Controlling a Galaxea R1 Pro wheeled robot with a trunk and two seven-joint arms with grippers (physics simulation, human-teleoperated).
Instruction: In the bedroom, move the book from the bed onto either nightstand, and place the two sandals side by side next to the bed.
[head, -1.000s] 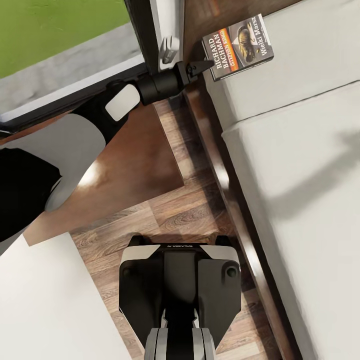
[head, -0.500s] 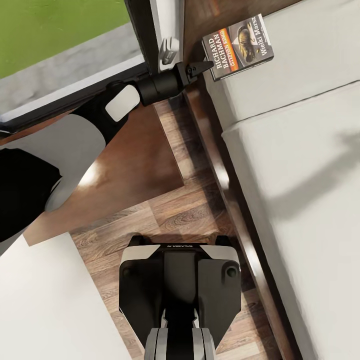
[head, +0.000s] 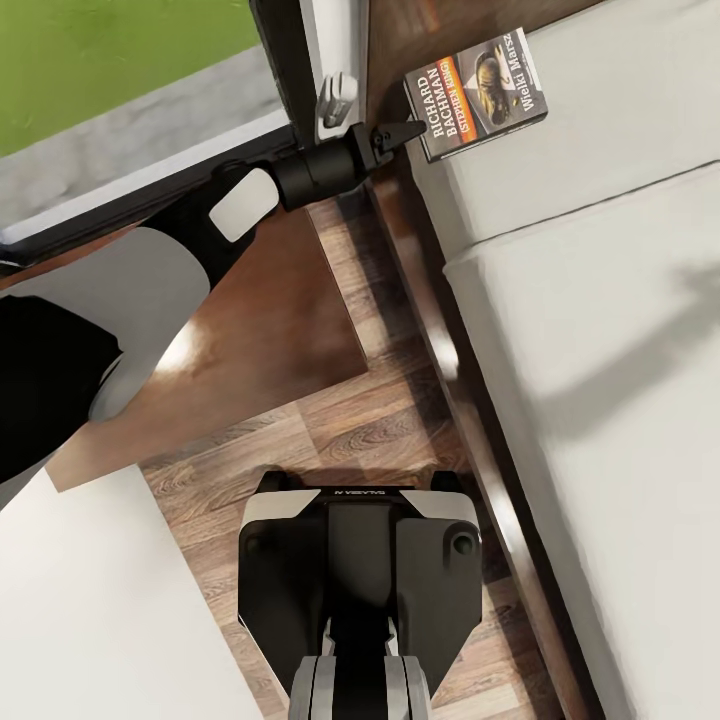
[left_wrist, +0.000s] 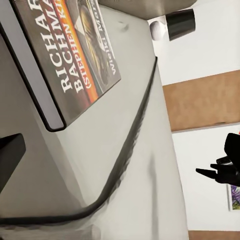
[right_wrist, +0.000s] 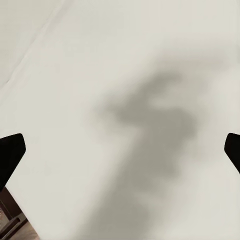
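One paperback lies on the bed; our left gripper (opening unclear) noses its page edge, right gripper spread wide, empty.

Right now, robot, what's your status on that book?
Left gripper at the book's near edge, grasp unconfirmed. Right gripper open over the bed. Book on mattress. Nothing in the way.

Bright, sharp renders; soft mattress shadow

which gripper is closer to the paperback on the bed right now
Left. The left gripper sits right at the page edge of the dark Richard Bachman paperback. The right gripper hangs over bare pale grey mattress, jaws wide apart.
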